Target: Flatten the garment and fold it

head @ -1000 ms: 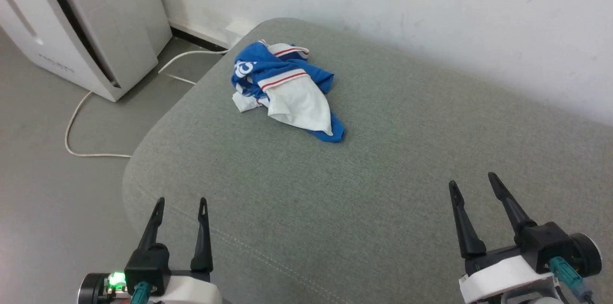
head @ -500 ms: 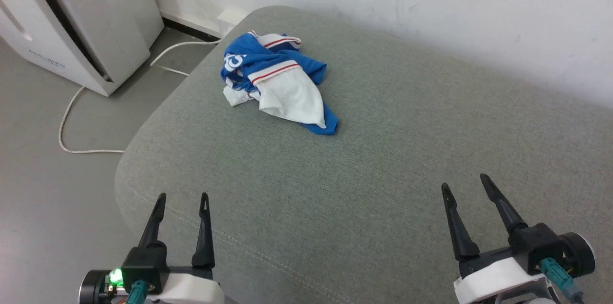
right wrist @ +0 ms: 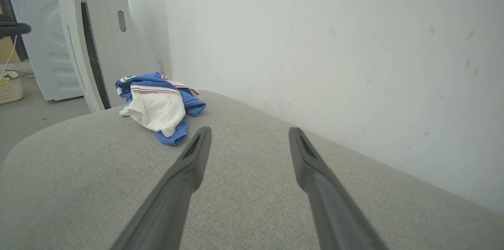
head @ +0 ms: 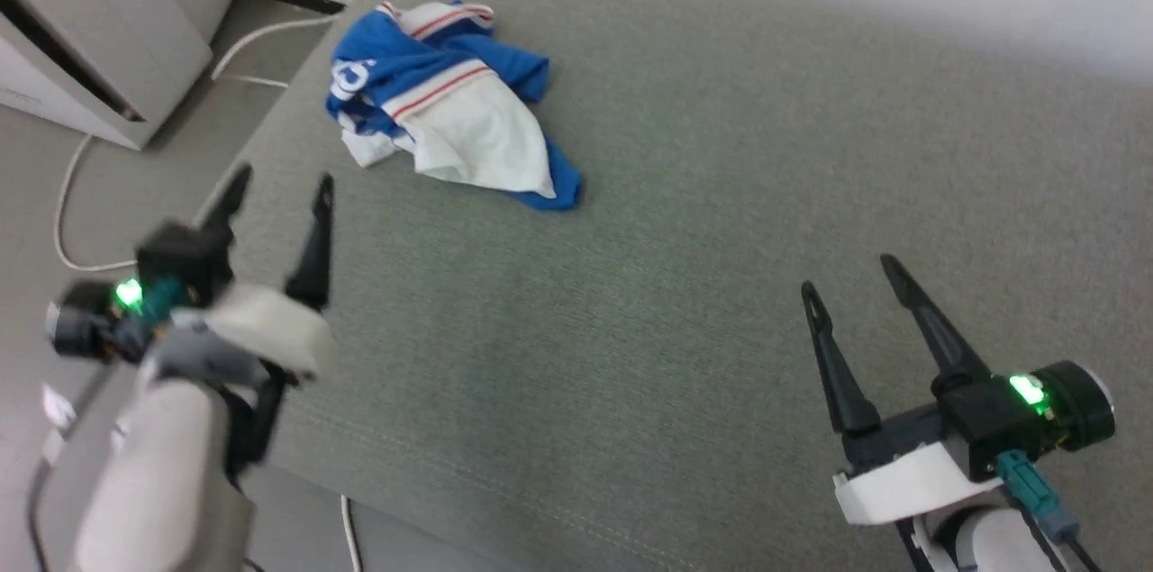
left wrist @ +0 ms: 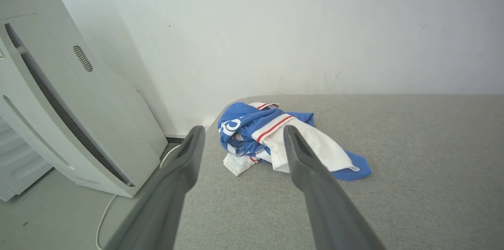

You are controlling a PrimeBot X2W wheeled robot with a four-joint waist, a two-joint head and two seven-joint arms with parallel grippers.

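The garment (head: 441,99) lies crumpled in a heap at the far left of the grey cushion (head: 685,221): royal blue with a white sleeve on top and red-striped white trim. The same garment (left wrist: 275,139) shows in the left wrist view, and as a small heap (right wrist: 157,104) in the right wrist view. My left gripper (head: 279,185) is open, raised over the cushion's left edge, short of the heap. My right gripper (head: 847,275) is open over the cushion's near right, far from the shirt. Both hold nothing.
A white appliance (head: 99,31) stands on the floor left of the cushion, with a white cable (head: 68,194) trailing past it. A white wall (left wrist: 299,25) runs behind the cushion. A woven basket (right wrist: 10,84) sits on the floor far off.
The head camera has tilted down and shifted, so the scene slid up and left. My left gripper has lifted and advanced toward the garment. The right gripper stayed at about the same height. The garment lies as before.
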